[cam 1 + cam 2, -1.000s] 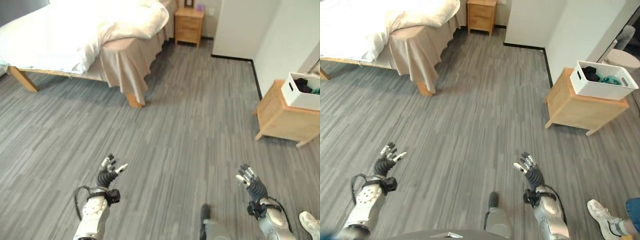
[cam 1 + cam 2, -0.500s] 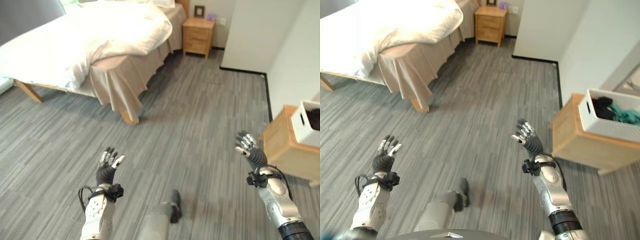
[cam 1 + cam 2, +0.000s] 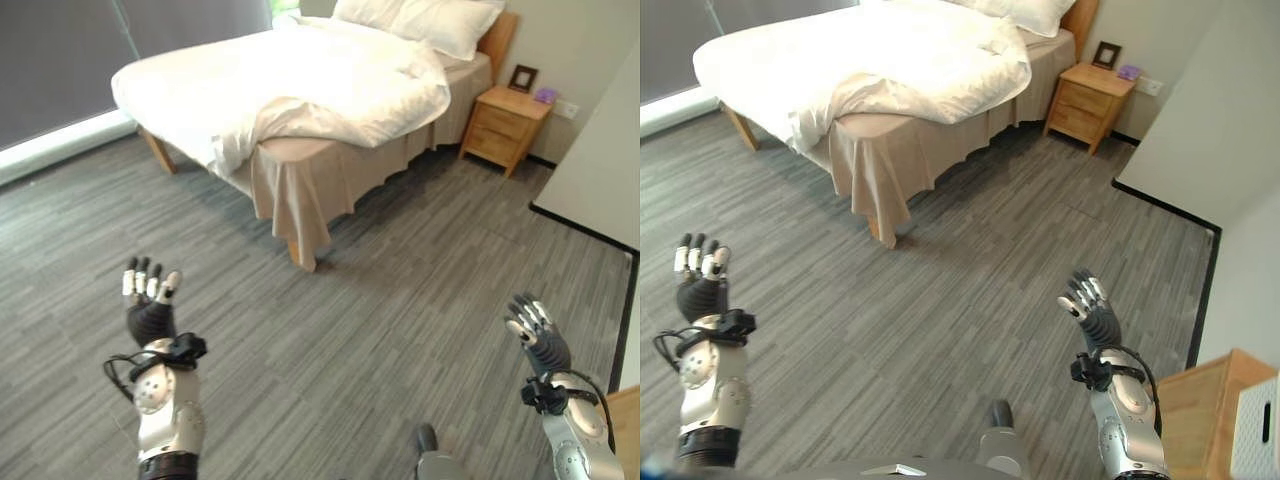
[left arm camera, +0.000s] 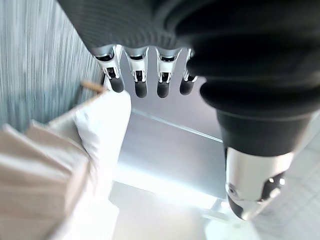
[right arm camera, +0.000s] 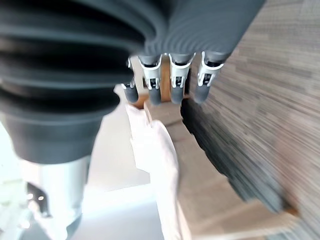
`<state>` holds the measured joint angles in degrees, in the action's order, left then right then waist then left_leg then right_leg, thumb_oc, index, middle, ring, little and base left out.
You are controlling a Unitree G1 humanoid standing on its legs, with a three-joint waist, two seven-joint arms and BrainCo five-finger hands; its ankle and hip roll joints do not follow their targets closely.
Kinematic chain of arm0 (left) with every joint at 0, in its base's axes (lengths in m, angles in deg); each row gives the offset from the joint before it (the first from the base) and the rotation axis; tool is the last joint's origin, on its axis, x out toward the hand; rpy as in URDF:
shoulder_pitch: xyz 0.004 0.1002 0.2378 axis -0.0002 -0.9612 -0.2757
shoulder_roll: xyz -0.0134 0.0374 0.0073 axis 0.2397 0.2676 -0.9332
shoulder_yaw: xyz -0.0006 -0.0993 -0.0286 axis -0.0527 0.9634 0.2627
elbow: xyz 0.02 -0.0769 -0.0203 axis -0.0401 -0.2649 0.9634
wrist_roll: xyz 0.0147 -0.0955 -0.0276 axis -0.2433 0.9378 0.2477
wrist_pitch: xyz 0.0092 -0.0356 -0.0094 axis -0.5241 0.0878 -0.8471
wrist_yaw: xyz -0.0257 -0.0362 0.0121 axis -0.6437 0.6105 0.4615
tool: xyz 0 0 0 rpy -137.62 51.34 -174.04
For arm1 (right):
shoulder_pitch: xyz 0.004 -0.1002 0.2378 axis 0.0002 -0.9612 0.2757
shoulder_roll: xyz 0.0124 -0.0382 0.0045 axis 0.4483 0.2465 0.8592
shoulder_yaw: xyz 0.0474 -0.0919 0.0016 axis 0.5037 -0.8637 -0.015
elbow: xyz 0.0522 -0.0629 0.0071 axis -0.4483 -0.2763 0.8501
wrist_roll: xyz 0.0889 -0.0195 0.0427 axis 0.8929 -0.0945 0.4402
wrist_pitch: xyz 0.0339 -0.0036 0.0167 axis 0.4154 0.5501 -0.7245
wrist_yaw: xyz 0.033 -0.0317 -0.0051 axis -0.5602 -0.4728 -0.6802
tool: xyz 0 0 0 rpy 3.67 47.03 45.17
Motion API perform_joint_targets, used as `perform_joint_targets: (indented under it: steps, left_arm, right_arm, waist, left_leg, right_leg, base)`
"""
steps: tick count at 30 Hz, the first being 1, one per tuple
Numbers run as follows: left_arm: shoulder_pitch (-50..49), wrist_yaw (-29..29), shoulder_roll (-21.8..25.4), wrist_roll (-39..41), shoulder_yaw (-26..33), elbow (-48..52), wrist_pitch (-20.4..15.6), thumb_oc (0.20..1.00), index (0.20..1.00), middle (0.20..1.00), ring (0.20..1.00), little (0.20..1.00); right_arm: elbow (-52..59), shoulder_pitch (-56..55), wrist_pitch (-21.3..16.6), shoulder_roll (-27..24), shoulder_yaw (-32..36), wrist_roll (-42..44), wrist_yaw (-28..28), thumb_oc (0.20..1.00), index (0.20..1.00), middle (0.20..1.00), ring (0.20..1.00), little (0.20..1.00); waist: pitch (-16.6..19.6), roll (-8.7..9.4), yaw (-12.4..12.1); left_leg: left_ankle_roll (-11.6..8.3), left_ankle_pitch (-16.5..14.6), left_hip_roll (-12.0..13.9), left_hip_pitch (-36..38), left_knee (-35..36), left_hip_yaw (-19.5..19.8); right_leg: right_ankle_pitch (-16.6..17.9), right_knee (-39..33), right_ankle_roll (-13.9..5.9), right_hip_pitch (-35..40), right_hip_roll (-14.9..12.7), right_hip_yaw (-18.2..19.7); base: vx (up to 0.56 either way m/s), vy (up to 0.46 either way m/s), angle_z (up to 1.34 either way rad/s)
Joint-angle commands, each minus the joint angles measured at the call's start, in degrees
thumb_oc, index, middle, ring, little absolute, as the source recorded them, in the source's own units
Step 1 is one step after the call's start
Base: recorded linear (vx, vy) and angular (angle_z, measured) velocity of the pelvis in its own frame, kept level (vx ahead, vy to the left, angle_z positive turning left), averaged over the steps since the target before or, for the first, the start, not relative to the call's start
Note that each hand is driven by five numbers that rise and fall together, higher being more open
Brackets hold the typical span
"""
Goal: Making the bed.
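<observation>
A: Room check?
B: We see grey plank floor (image 3: 400, 260); bed (image 3: 300, 90) far left, white duvet (image 3: 330, 95) rumpled, nightstand (image 3: 505, 125) at its right.
A: Hands?
B: left hand (image 3: 148, 305) and right hand (image 3: 538, 340) raised, fingers straight, holding nothing. Wooden cabinet (image 3: 1200, 410) cut off near right.

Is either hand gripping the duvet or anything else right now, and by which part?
Nothing is held. The left hand and right hand are both open and raised over the floor, apart from the bed.
</observation>
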<state>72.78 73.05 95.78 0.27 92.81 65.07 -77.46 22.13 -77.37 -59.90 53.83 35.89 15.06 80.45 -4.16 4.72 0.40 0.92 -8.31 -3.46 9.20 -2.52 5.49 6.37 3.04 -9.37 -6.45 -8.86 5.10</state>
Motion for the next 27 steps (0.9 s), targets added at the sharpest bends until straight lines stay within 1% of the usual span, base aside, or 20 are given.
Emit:
perform_joint_targets:
  steps: [1,5,8,10,14,22,23,24,25,27]
  left_arm:
    - [2.3,2.5,0.4,-0.8,-1.6,2.4,-2.5,1.000,1.000,1.000,1.000,1.000]
    - [2.0,2.9,0.7,-1.4,-3.0,-0.2,-1.4,1.000,1.000,1.000,1.000,1.000]
    - [1.1,3.7,0.4,-0.7,-3.1,0.0,-1.1,1.000,1.000,1.000,1.000,1.000]
    - [0.3,3.8,0.2,-0.6,-2.8,0.0,-0.9,1.000,1.000,1.000,1.000,1.000]
    - [0.5,3.6,0.2,-0.7,-2.8,-0.2,-0.9,1.000,1.000,1.000,1.000,1.000]
    - [0.5,3.6,-0.2,-0.7,-3.7,-0.1,-0.7,1.000,1.000,1.000,1.000,1.000]
    - [1.3,1.5,-0.1,-4.6,-9.4,1.9,1.8,1.000,1.000,1.000,1.000,1.000]
    - [0.8,1.8,-0.2,-4.7,-9.6,1.7,2.0,1.000,1.000,1.000,1.000,1.000]
    - [0.3,1.4,0.1,-5.9,-9.9,1.4,2.3,1.000,1.000,1.000,1.000,1.000]
    - [0.1,0.5,0.8,-6.6,-8.8,1.4,2.2,1.000,1.000,1.000,1.000,1.000]
  right_arm:
    - [2.9,5.5,-3.6,-3.2,2.1,0.9,-0.5,1.000,1.000,1.000,1.000,1.000]
    - [2.4,6.9,-3.7,-4.5,2.0,1.1,-0.2,1.000,1.000,1.000,1.000,1.000]
    - [2.9,7.1,-3.6,-3.6,1.8,3.0,-0.9,1.000,1.000,1.000,1.000,1.000]
    - [3.1,6.3,-3.9,-3.0,1.9,2.8,-1.1,1.000,1.000,1.000,1.000,1.000]
    - [2.7,5.7,-4.4,-1.9,2.0,2.7,-0.6,1.000,1.000,1.000,1.000,1.000]
    - [2.6,5.9,-4.2,-2.0,1.2,0.8,0.3,1.000,1.000,1.000,1.000,1.000]
    - [0.2,6.7,-6.7,-2.0,2.5,1.8,4.8,1.000,1.000,1.000,1.000,1.000]
    - [-0.1,7.0,-6.6,-2.4,2.9,0.8,5.6,1.000,1.000,1.000,1.000,1.000]
    - [-0.9,7.7,-6.7,-1.9,2.5,2.6,5.5,1.000,1.000,1.000,1.000,1.000]
    - [-1.5,8.0,-5.7,-2.3,1.0,2.0,4.6,1.000,1.000,1.000,1.000,1.000]
  waist:
    - [0.2,-0.69,0.9]
    - [-0.2,-1.32,0.9]
    - [-0.4,-1.44,0.7]
    - [-0.5,-1.68,0.9]
    - [-0.5,-1.94,1.4]
    - [-0.1,-2.36,1.5]
    - [-0.9,-4.33,3.2]
    - [-0.6,-4.25,3.1]
    - [-0.4,-4.26,3.4]
    - [-0.3,-4.16,3.7]
  left_leg:
    - [-0.12,8.6,3.1,-5.9,4.0,-8.4]
    - [-0.87,8.9,4.0,-6.1,4.1,-8.1]
    - [-1.17,8.9,4.5,-5.4,4.7,-8.2]
    - [-1.32,8.9,4.7,-5.0,4.8,-8.1]
    - [-1.64,8.9,5.1,-4.6,5.1,-8.2]
    - [-2.02,9.9,5.3,-4.0,6.1,-8.7]
    - [-2.68,8.7,7.3,-3.1,6.7,-13.8]
    - [-2.60,8.6,7.2,-2.7,6.8,-14.0]
    - [-2.46,8.3,7.1,-2.0,7.0,-14.4]
    - [-2.36,8.0,7.1,-1.4,7.1,-14.7]
  right_leg:
    - [-1.1,-2.2,-0.03,5.9,1.6,-3.1]
    - [-2.8,-3.8,1.37,7.0,3.1,-3.8]
    - [-3.3,-4.2,1.92,7.8,3.8,-3.7]
    - [-3.8,-3.8,2.39,7.9,4.3,-3.7]
    - [-4.3,-3.6,2.78,8.0,4.9,-3.5]
    - [-3.8,-4.4,2.96,8.5,5.4,-3.3]
    - [-1.3,0.2,0.59,3.5,-1.2,-13.5]
    - [-1.1,-0.1,0.45,3.9,-1.2,-13.4]
    - [-1.4,-0.1,0.53,4.7,-1.3,-13.1]
    - [-1.5,0.1,0.56,4.9,-1.4,-12.7]
  base:
    - [0.11,-0.131,0.55]
    - [0.05,-0.100,0.07]
    - [0.04,-0.054,-0.07]
    - [0.06,-0.041,-0.16]
    - [0.03,-0.019,-0.07]
    - [-0.01,-0.002,-0.02]
    - [0.00,0.000,0.00]
    - [0.04,0.016,-0.09]
    - [0.04,0.022,-0.11]
    - [0.03,0.015,-0.10]
